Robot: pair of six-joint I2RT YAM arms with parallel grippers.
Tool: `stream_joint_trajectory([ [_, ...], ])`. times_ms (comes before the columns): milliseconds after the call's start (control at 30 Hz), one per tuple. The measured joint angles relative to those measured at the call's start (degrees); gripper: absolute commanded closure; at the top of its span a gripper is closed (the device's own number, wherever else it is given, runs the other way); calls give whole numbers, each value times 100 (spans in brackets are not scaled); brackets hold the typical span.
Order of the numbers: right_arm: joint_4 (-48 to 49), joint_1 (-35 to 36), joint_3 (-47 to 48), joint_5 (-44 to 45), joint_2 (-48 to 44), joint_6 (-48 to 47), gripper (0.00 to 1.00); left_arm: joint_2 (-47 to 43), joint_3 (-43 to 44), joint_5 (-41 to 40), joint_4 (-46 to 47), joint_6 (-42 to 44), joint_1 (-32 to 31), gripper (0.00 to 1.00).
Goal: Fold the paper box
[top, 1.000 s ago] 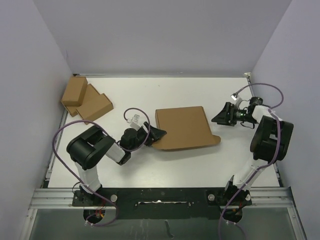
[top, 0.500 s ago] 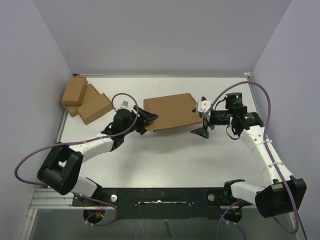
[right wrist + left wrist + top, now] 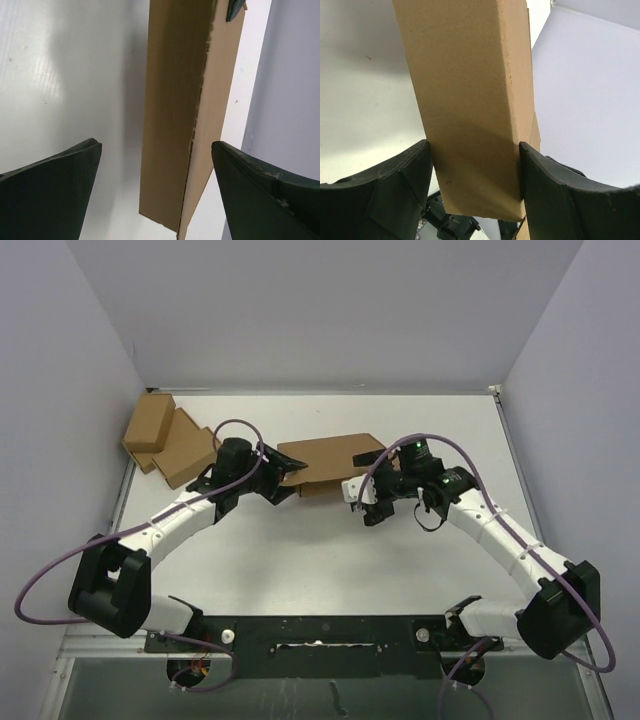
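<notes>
The paper box [image 3: 325, 462] is a flat, folded brown mailer held between the two arms at mid-table. My left gripper [image 3: 284, 478] is shut on its left end; in the left wrist view both fingers press the box's side wall [image 3: 470, 115]. My right gripper [image 3: 368, 490] is open at the box's right end, its fingers set wide on either side of the box [image 3: 170, 125] and not touching it.
Two smaller brown cardboard boxes [image 3: 170, 440] lie stacked at the back left corner by the left wall. White walls enclose the table on three sides. The arms' bases and a metal rail [image 3: 320, 632] run along the near edge.
My left gripper has carried the paper box back and to the left. My right arm has swung in from the right edge to the box's right end, jaws open around it.
</notes>
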Motion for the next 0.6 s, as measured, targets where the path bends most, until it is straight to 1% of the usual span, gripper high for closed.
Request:
stream_joint_trajectory([
  [167,688,332,-404,769,122,-98,2,0,175,131,-278,-129,44,50],
  [400,1659,619,-813,1587,393,-66,2,0,227,188,-564,-262,70,50],
  [467,1958,680,-896,1814,481,-48,0,0,282,199,-608,-273,70,51],
  [533,2188,702,-935,1985,544,11,3,0,330,205,-638,-289,70,51],
  [600,2413,721,-935,2164,636,109,9,0,372,210,-656,-299,83,51],
])
